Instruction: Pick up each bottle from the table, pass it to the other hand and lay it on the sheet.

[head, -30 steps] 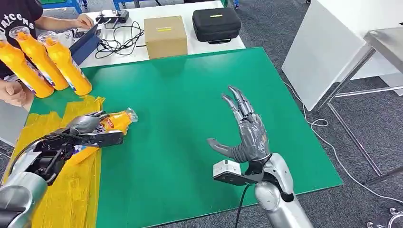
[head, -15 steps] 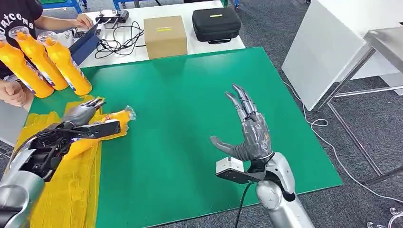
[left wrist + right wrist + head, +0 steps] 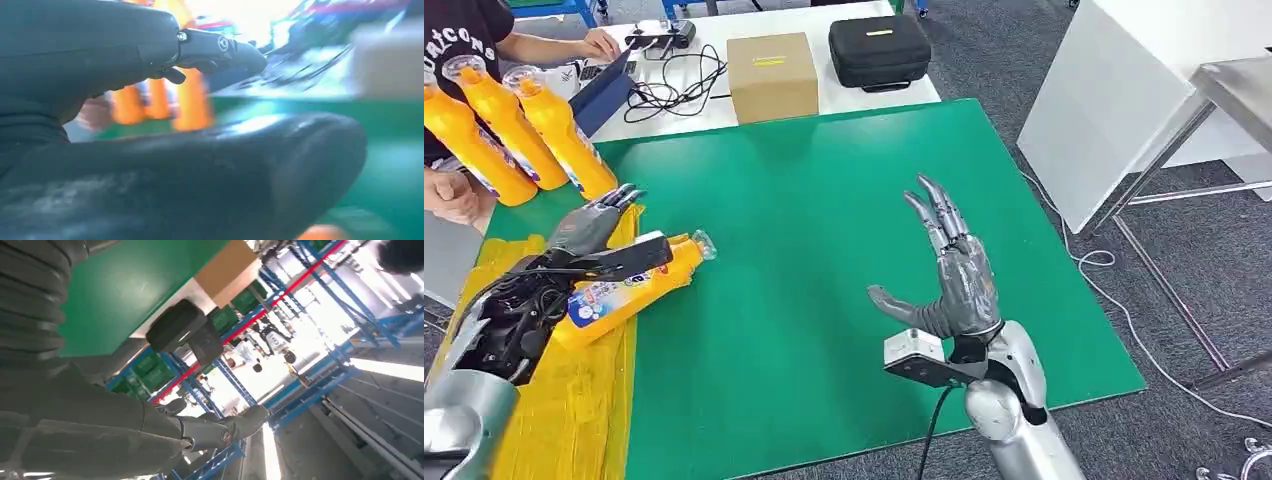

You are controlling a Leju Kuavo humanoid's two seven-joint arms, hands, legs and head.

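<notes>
An orange bottle (image 3: 629, 290) lies on its side along the right edge of the yellow sheet (image 3: 564, 400), its cap (image 3: 702, 243) reaching over the green table (image 3: 824, 200). My left hand (image 3: 589, 245) hovers just above its base end with fingers (image 3: 614, 198) stretched out and the wrist camera crossing over the bottle; it holds nothing. In the left wrist view the fingers (image 3: 220, 47) and thumb are spread. My right hand (image 3: 949, 270) stands open and upright over the table's middle right. Three more orange bottles (image 3: 509, 125) stand upright at the back left.
A person's hand (image 3: 454, 195) rests beside the standing bottles at the left edge. Behind the green table, a white table carries a cardboard box (image 3: 771, 75), a black case (image 3: 879, 50) and cables (image 3: 674, 85). A white panel (image 3: 1104, 110) stands to the right.
My left hand has risen away from the bottle, towards the back; the bottle still lies on the sheet. The right hand barely shifted.
</notes>
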